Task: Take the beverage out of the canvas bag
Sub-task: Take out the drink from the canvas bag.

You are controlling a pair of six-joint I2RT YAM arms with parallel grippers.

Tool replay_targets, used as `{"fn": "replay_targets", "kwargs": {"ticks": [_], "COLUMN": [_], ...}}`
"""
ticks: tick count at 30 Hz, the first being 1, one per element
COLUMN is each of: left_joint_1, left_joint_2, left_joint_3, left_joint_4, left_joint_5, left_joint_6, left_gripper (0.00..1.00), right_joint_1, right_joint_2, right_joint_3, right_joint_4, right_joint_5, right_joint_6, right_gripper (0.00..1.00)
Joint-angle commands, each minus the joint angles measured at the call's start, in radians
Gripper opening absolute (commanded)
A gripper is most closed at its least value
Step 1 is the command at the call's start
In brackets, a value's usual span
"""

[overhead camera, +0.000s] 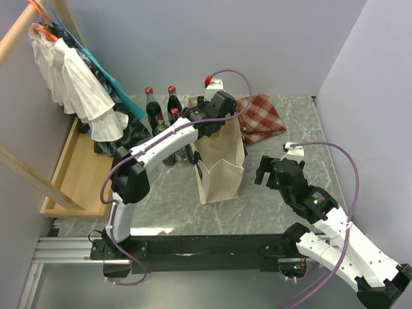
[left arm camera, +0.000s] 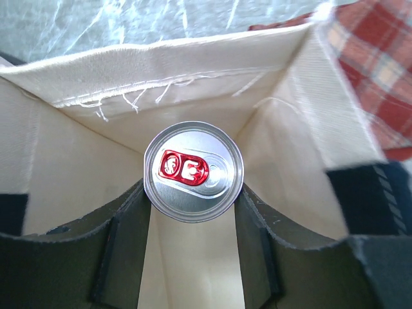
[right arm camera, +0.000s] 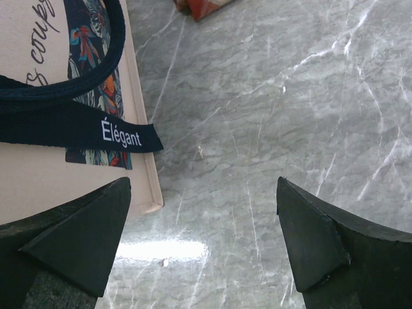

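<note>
My left gripper (left arm camera: 193, 192) is closed on the beverage can (left arm camera: 193, 168). My two dark fingers (left arm camera: 125, 238) press against its sides at 9 and 3 o'clock. I look straight down on its silver lid and red pull tab. The can hangs in my grip inside the canvas bag (left arm camera: 193, 67), with cream walls all around it and a stitched hem with loose threads at 12 o'clock. A piece of navy handle (left arm camera: 367, 199) crosses the bag's rim at 3 o'clock. The red checked cloth (left arm camera: 380, 64) shows outside the bag at 2 o'clock.

From above, the bag stands upright in the middle of the grey marble table (overhead camera: 290, 206), and my left wrist reaches down into its open top. The cloth lies at 1 o'clock from the bag, just beside it. A group of red-capped glass bottles (overhead camera: 158, 109) stands at 10 o'clock. Farther out at 9 o'clock are a wooden tray (overhead camera: 71, 174) and clothes hanging on a rail (overhead camera: 71, 74).

My right gripper (right arm camera: 203, 238) is open and holds nothing, with its fingers spread wide above bare marble. It hangs at 3 o'clock from the bag, near it but apart. Its camera sees the bag's printed side at 10 o'clock, with a navy strap across it reading "Élégant".
</note>
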Motion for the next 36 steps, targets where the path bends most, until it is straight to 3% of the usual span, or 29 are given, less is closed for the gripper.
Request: {"fn": "replay_targets", "kwargs": {"ticks": [1, 24, 36], "left_joint_1": [-0.010, -0.013, 0.028], "left_joint_2": [-0.131, -0.242, -0.403], "left_joint_3": [0.019, -0.029, -0.237], "left_joint_4": [0.100, 0.097, 0.242], "left_joint_5": [0.011, 0.174, 0.391], "left_joint_6": [0.046, 0.172, 0.279], "left_gripper": [0.01, 0.01, 0.01], "right_joint_1": [0.004, 0.004, 0.004], "right_joint_2": [-0.004, -0.070, -0.076], "right_joint_3": [0.019, 0.017, 0.019], "right_joint_4": [0.010, -0.004, -0.012], "right_joint_5": [0.036, 0.101, 0.121], "right_joint_6": [0.014, 0.037, 0.047], "right_gripper": [1.00, 1.00, 1.00]}}
